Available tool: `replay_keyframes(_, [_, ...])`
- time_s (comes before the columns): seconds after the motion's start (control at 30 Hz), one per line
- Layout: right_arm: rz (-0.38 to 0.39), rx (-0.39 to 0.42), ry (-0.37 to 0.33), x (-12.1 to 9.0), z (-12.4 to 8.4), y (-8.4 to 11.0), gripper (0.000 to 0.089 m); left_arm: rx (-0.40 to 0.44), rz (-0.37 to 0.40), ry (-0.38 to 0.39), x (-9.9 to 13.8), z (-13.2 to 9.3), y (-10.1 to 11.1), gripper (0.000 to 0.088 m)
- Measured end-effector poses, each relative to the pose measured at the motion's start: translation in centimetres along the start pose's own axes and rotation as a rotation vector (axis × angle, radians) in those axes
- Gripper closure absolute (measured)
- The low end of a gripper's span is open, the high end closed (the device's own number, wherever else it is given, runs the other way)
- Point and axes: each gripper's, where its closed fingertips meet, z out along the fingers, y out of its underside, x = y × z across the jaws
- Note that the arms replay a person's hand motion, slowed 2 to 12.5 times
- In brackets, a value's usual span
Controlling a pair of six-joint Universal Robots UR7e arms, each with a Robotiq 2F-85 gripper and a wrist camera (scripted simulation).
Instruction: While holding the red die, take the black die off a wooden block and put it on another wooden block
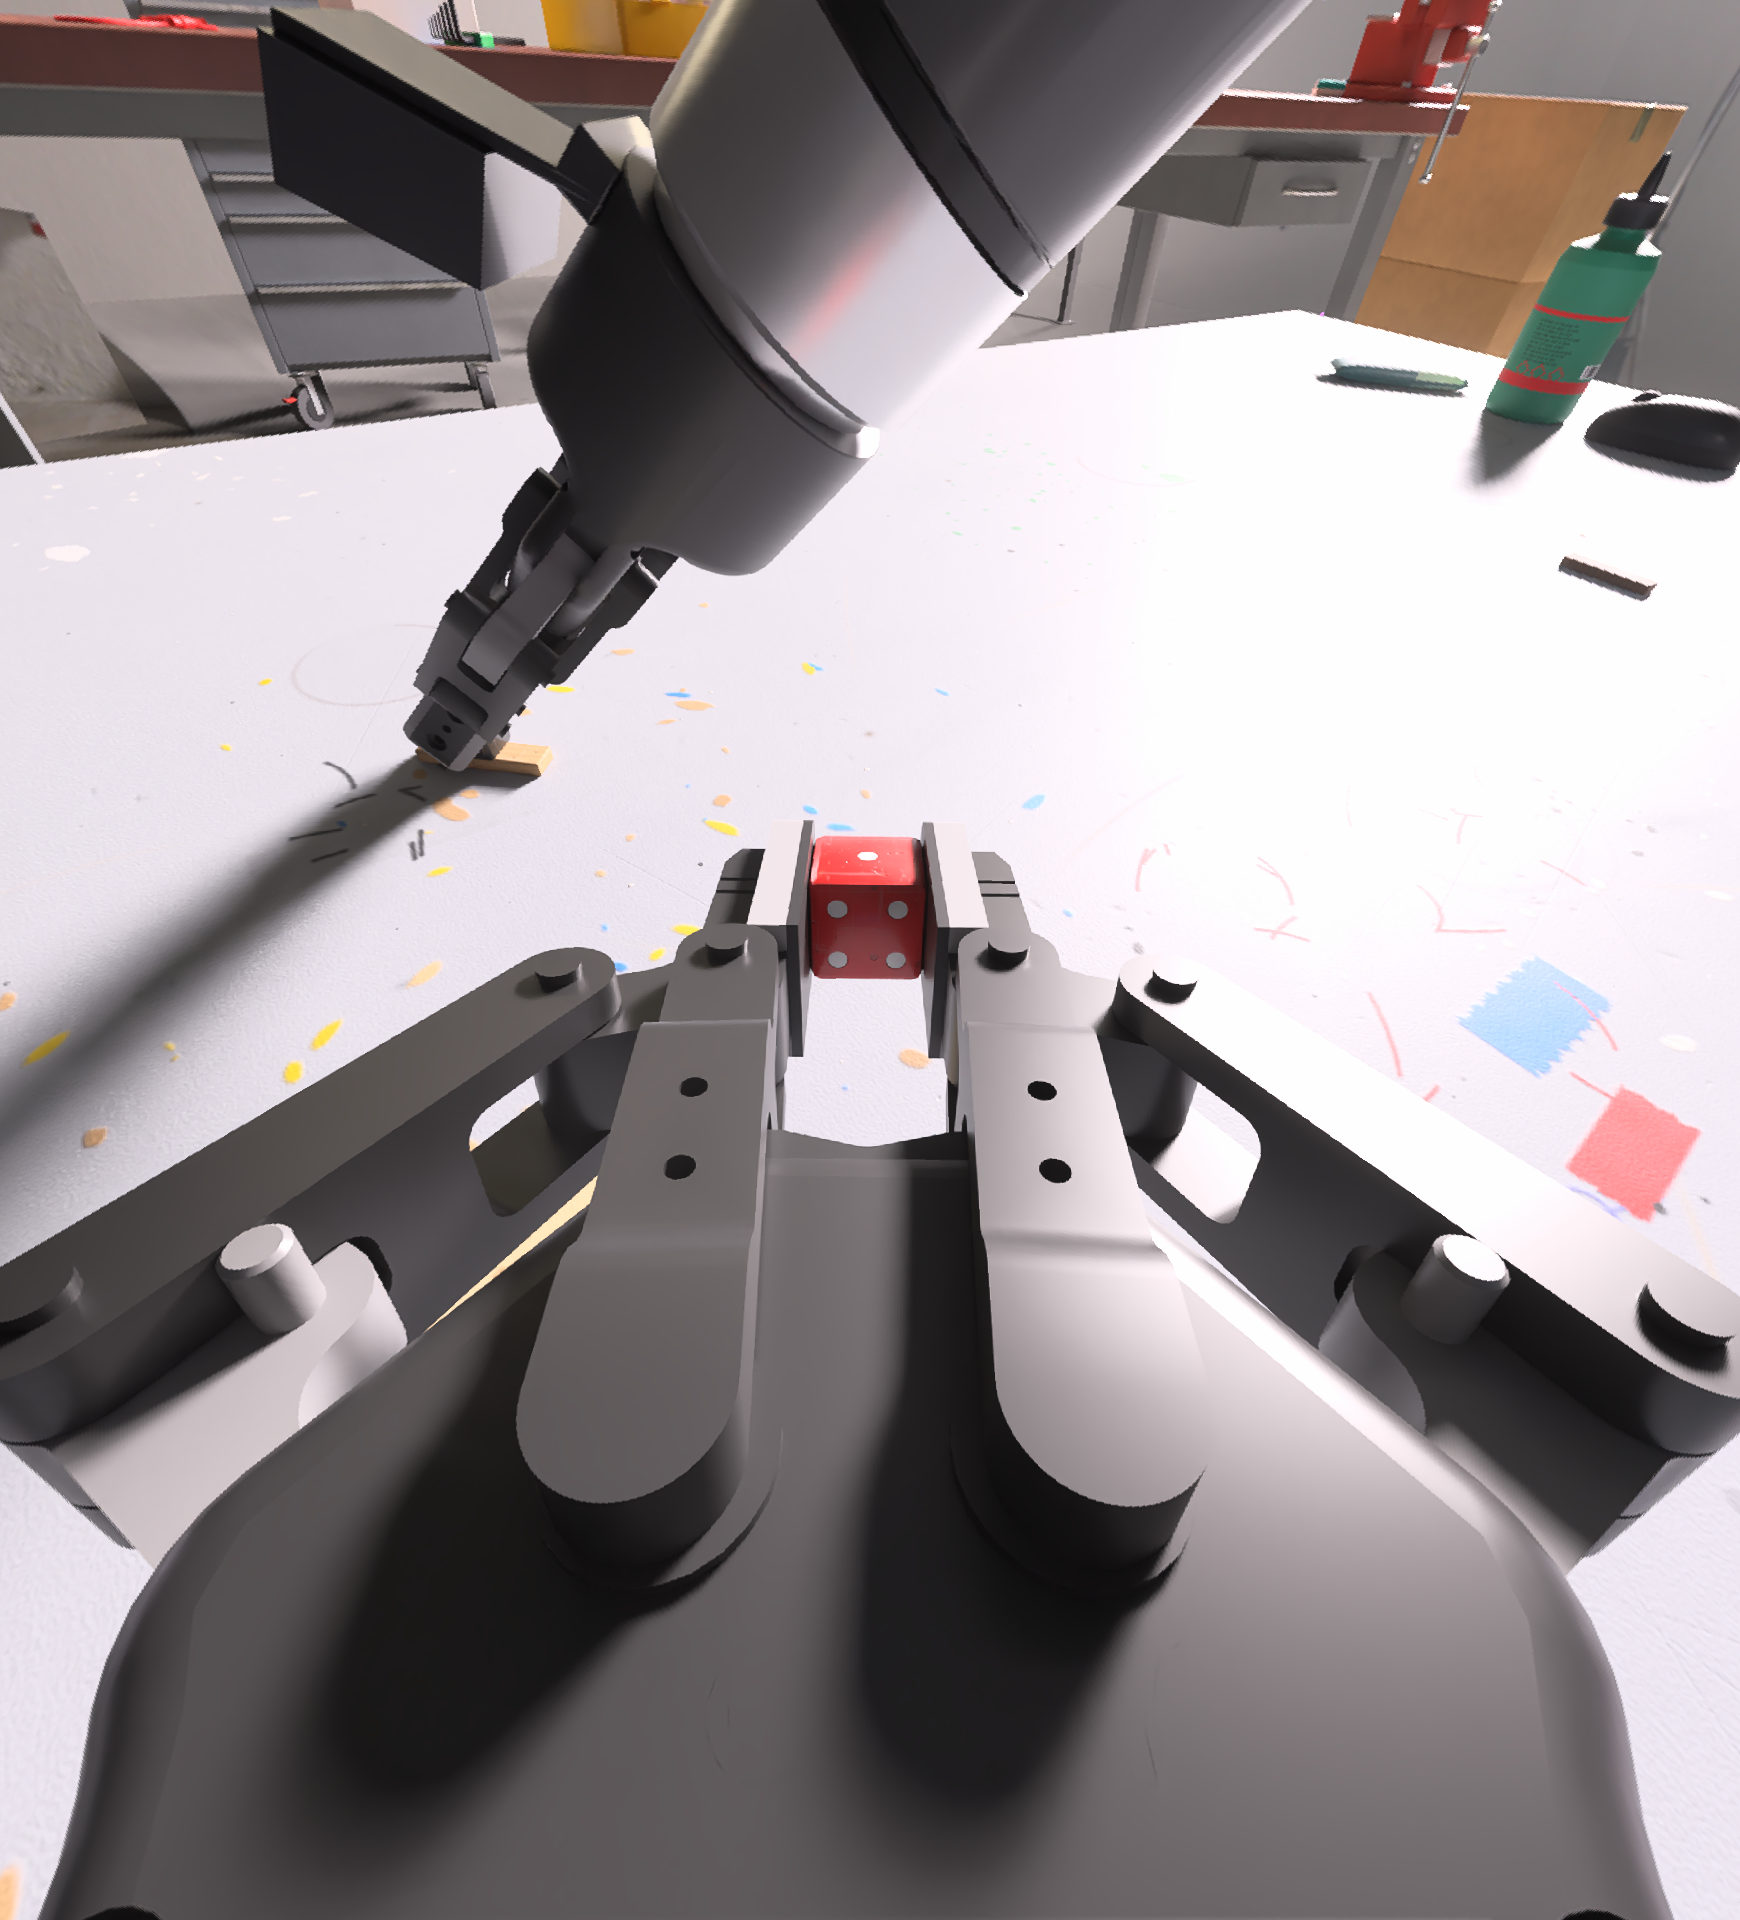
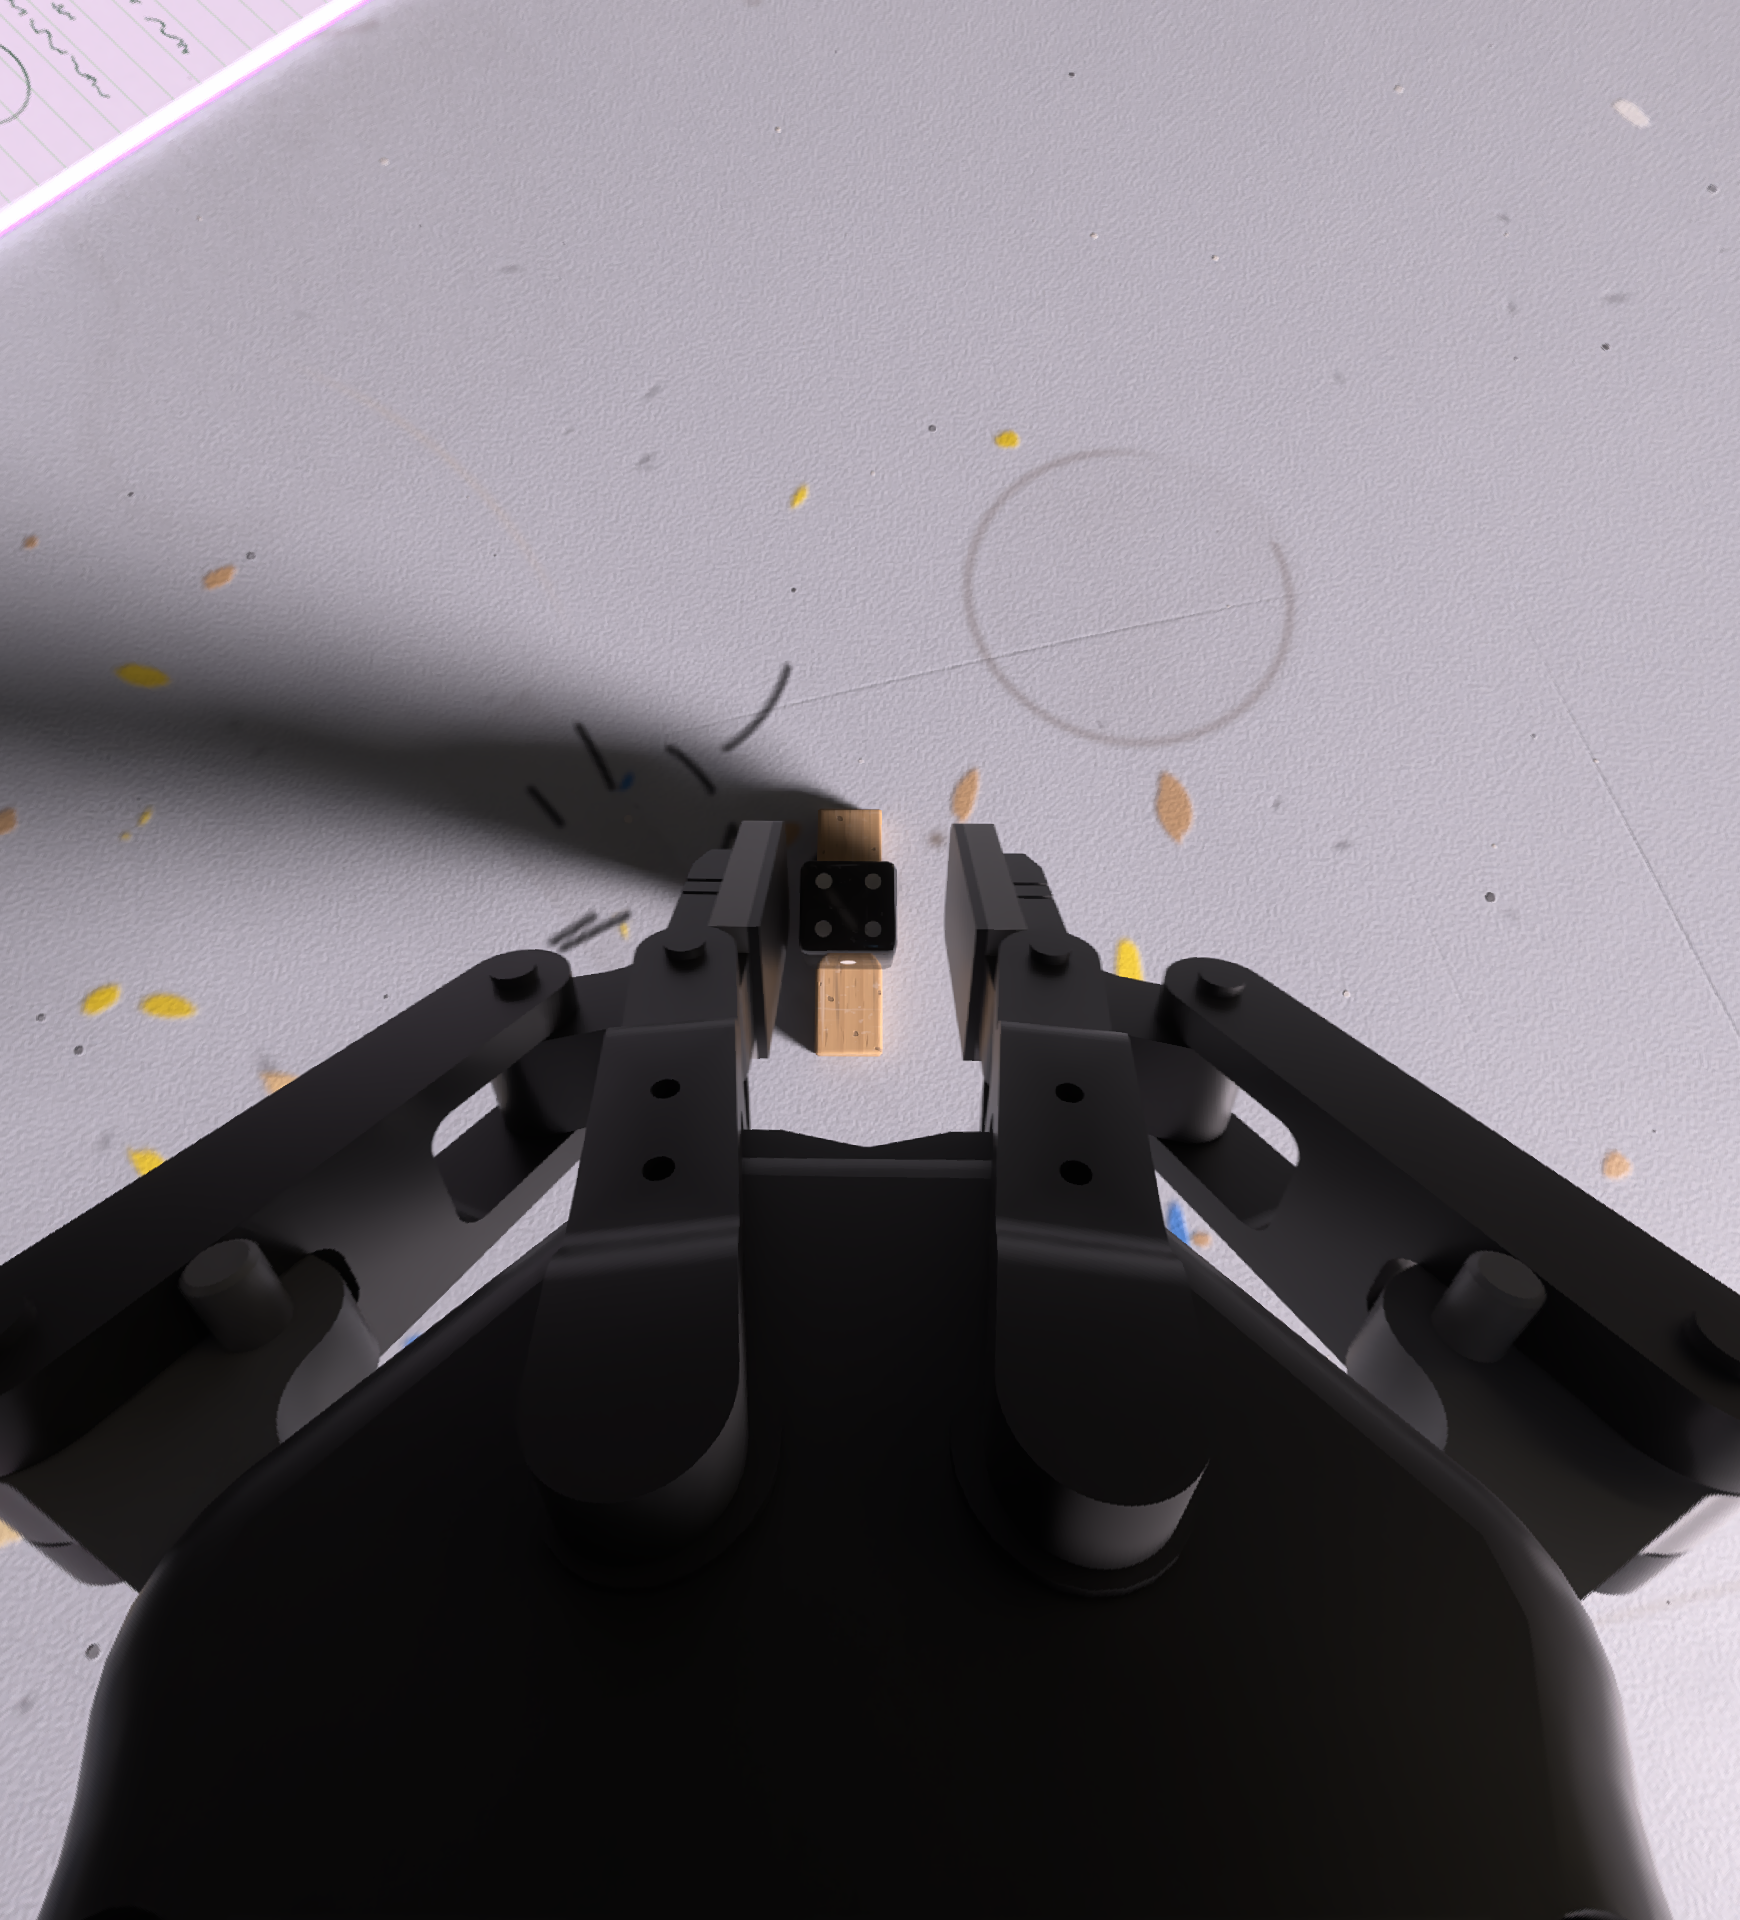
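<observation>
The big white paint-flecked desk took up most of both views. Out by its far right corner stood a green plastic bottle with a red band and black nozzle, with a black computer mouse just beside it and a dark green marker pen lying near the far edge. The bottle's band did carry some print, but it was way too small and blurry to read, and no brand could be made out. A lined pink sheet of paper with pen scribbles and a drawn circle poked in at one corner of the right wrist view.

The left gripper had its fingers pinched on the small red die with white pips, held off the desk, well in from the edges.

The right gripper was down over the thin pale wooden block, fingers spread either side of the small black die with grey pips, which sat on the block. The left pad looked almost touching; the right had a clear gap.

So this looked like the grasp step, die not yet picked up. Next it would need to close squarely, lift straight up, then find the other block, possibly the small dark flat strip toward the right edge.
</observation>
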Motion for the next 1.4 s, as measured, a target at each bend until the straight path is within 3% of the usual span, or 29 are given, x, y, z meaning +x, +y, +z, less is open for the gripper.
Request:
replay_keyframes(0.17, [-0.001, -0.003, -0.01, -0.3, 0.0, 0.0, 0.0735, 0.004, -0.002, 0.005, 0.0, 0.0, -0.1, 0.0703])
replay_keyframes(0.57, [-0.032, -0.006, 0.005, -0.3, -0.2, -0.1, 0.0735, -0.001, -0.014, 0.016, 0.0, 0.0, 0.0, 0.0703])
replay_keyframes(0.8, [-0.077, 0.049, 0.014, -0.4, -1.3, -0.6, 0.0735, 0.001, -0.022, 0.019, -0.1, -0.1, -0.1, 0.0703])
replay_keyframes(1.07, [-0.152, 0.154, 0.05, -0.4, -4.4, -1.4, 0.0735, 0.002, -0.04, 0.025, -0.2, -0.1, -0.1, 0.0703])
replay_keyframes(1.4, [-0.231, 0.283, 0.151, 0.4, -10.0, -1.4, 0.0735, 0.003, -0.069, 0.031, -0.4, 0.0, -0.1, 0.0703])
